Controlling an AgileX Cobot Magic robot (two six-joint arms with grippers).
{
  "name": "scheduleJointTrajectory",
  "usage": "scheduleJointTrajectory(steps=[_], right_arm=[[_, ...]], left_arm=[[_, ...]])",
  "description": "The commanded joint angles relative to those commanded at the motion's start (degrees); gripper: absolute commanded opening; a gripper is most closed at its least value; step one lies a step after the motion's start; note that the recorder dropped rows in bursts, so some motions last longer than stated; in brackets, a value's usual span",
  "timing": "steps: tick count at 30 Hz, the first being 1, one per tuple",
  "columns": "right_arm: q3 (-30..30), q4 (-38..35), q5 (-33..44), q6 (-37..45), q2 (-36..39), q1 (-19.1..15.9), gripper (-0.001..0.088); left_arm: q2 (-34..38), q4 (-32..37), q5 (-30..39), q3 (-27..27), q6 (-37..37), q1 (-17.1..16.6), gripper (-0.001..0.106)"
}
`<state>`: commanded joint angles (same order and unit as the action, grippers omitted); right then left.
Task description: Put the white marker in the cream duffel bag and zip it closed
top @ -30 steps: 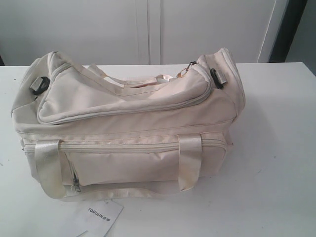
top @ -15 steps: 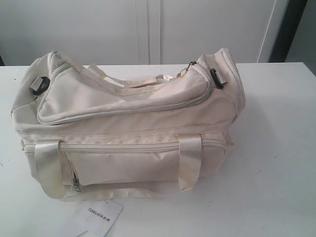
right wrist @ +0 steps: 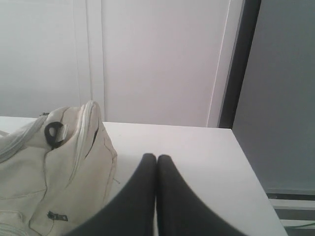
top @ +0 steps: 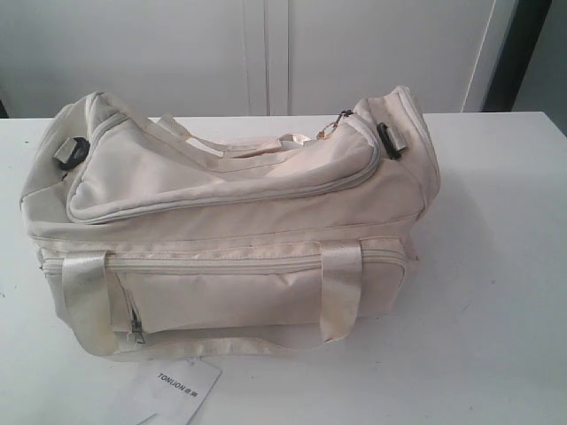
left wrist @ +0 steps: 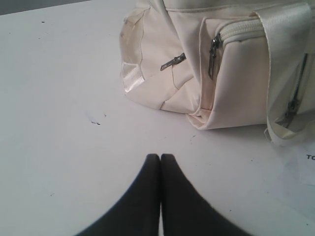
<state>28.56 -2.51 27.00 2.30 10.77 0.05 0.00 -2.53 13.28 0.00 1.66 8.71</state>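
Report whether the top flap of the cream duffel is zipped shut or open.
Shut, as far as shown: the cream duffel bag has its top flap lying flat, no lining showing.

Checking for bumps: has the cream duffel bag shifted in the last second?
No. The cream duffel bag keeps its place beside the TONLION paper card.

The cream duffel bag (top: 230,186) is soft matt cloth, lightly creased, and its strap handles (top: 81,292) are satin-shiny webbing. The zip pulls (left wrist: 212,54) look like dull grey metal. The table (top: 505,292) is smooth matt white. The card (top: 182,388) at lower left is plain paper.
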Motion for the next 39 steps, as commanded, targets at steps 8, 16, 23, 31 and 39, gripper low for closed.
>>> scheduleJointTrajectory(steps=[8, 16, 23, 31, 39], right_arm=[[-4.4, 1.0, -4.1, 0.0, 0.0, 0.0, 0.0], [-9.1, 1.2, -9.3, 0.0, 0.0, 0.0, 0.0], [-12.1, 1.2, -10.0, 0.0, 0.0, 0.0, 0.0], [-16.4, 1.2, -12.3, 0.0, -4.2, 0.0, 0.0], [-19.1, 1.2, -12.0, 0.0, -7.8, 0.0, 0.0]], left_arm=[[0.0, 0.0, 0.0, 0.0, 0.0, 0.0, 0.0], [0.0, 0.0, 0.0, 0.0, 0.0, 0.0, 0.0], [0.0, 0.0, 0.0, 0.0, 0.0, 0.0, 0.0], [0.0, 0.0, 0.0, 0.0, 0.0, 0.0, 0.0], [0.0, 0.0, 0.0, 0.0, 0.0, 0.0, 0.0]])
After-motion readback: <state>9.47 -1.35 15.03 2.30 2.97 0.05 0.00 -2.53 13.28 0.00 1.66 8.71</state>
